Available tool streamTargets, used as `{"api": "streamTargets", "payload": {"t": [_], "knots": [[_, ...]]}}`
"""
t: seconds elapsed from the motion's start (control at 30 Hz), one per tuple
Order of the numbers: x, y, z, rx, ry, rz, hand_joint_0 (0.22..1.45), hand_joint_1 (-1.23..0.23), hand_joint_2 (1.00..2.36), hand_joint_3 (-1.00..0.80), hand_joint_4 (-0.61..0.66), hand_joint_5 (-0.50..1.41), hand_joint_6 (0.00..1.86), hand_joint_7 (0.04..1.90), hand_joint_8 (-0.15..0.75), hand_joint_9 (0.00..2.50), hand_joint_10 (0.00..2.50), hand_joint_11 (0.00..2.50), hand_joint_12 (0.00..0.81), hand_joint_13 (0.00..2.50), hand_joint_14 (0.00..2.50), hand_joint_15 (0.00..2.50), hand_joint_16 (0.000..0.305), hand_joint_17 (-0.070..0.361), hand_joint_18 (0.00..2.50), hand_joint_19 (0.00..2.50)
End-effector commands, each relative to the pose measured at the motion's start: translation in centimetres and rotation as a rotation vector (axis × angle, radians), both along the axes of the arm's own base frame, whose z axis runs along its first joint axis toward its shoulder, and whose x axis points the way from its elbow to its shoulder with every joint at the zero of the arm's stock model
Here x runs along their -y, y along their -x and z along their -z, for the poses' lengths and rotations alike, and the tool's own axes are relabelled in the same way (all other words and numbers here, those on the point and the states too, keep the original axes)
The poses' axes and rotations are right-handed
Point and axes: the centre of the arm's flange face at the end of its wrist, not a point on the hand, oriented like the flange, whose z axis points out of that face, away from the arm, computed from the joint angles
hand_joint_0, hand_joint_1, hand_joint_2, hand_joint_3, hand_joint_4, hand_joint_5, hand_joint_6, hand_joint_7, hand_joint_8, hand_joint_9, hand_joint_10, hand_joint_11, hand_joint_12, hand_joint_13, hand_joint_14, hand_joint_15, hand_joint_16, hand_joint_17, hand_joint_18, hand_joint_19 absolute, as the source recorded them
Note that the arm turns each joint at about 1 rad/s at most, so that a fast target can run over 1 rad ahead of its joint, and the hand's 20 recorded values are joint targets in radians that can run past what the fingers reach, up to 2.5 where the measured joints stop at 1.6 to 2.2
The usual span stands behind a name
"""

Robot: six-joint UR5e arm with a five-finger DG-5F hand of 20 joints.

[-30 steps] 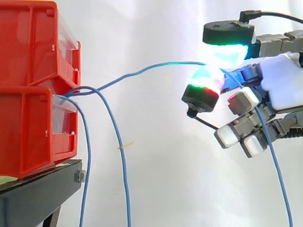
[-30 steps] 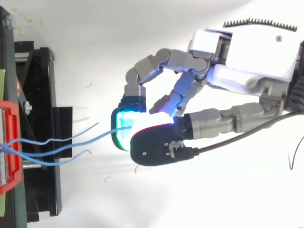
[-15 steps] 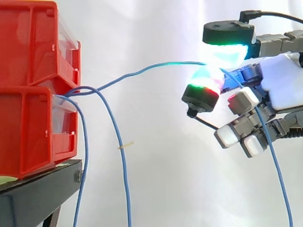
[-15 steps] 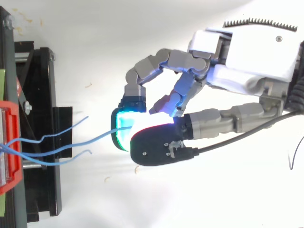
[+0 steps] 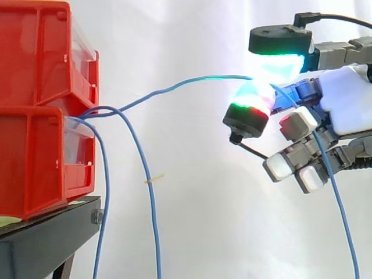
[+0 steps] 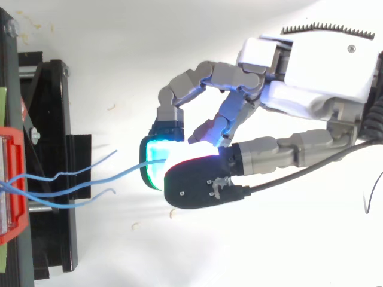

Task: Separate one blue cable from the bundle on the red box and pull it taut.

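One blue cable (image 5: 174, 87) (image 6: 122, 172) runs from between the red bins (image 5: 40, 110) rightward to my hand (image 5: 343, 99) (image 6: 311, 89). My hand is shut on this cable, pinching it between a cyan-glowing pad (image 5: 278, 58) above and a red-and-cyan pad (image 5: 251, 107) below. The cable's span is gently wavy, and its free end hangs down past the curled fingers at the right (image 5: 340, 215). Two other blue cables (image 5: 148, 192) droop from the bins toward the floor.
The red bins are stacked on a black stand (image 5: 46, 238) (image 6: 51, 167) at the left. A white curtain hangs behind. Small scraps of debris (image 6: 135, 225) lie on the white floor in the top view.
My hand and the held cable stay still. The loose hanging cables sway slightly; in the top view one loose end shifts a little.
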Motion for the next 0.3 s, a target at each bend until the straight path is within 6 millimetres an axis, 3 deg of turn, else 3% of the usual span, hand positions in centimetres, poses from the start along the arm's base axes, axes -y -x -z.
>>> {"api": "streamTargets", "payload": {"t": [0.0,0.27], "knots": [[-0.02,0.01,0.02,-0.001,0.0,-0.001,0.47,-0.72,1.36,-0.05,-0.13,-0.08,0.88,1.03,0.368,1.24,0.01,0.65,0.45,0.95,0.01,0.45,0.06,0.135,0.96,0.33],[-0.02,0.01,0.02,-0.001,0.0,-0.001,0.47,-0.72,1.36,-0.05,-0.13,-0.08,0.89,1.03,0.365,1.24,0.01,0.65,0.449,0.95,0.01,0.45,0.06,0.136,0.96,0.32]]}}
